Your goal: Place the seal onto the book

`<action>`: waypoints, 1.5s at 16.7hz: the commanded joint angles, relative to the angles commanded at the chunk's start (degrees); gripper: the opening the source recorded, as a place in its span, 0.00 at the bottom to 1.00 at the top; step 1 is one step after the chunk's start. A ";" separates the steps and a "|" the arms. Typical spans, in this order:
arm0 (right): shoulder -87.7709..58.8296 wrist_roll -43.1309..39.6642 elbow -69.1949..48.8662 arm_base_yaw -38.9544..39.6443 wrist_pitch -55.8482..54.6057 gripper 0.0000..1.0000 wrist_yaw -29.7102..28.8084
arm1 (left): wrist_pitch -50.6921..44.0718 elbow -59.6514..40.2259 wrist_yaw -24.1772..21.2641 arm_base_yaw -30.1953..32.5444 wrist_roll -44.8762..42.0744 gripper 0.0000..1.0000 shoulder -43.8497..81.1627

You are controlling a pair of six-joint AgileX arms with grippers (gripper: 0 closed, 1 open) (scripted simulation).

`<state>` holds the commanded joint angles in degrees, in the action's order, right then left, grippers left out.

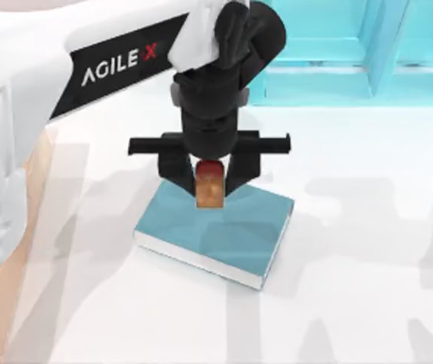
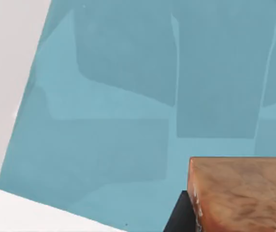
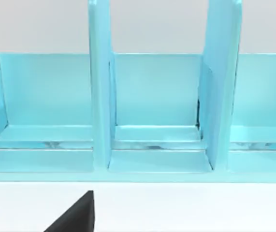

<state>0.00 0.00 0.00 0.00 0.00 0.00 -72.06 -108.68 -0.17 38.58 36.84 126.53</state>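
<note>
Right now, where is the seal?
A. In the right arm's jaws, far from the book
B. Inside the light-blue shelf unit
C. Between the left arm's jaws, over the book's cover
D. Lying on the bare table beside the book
C: in the top view the seal sits between the jaws of the left gripper, over the teal cover of the book.

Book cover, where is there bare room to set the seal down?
The book has bare cover toward its near edge and right corner. Its far-left corner is crowded: the left gripper holds the seal there. The table around the book is also bare.
</note>
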 joint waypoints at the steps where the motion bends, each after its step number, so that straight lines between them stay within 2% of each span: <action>1: 0.00 0.00 0.00 0.00 0.00 1.00 0.00 | 0.29 -0.28 0.03 0.57 0.58 0.00 0.43; 13: 0.00 0.00 0.00 0.00 0.00 1.00 0.00 | -0.76 -1.31 0.04 0.65 0.66 0.00 0.40; 25: 0.00 0.00 0.00 0.00 0.00 1.00 0.00 | -0.76 -1.31 0.04 0.65 0.66 0.90 0.40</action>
<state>0.00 0.00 0.00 0.00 0.00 0.00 -72.82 -110.00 -0.14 39.23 37.50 126.93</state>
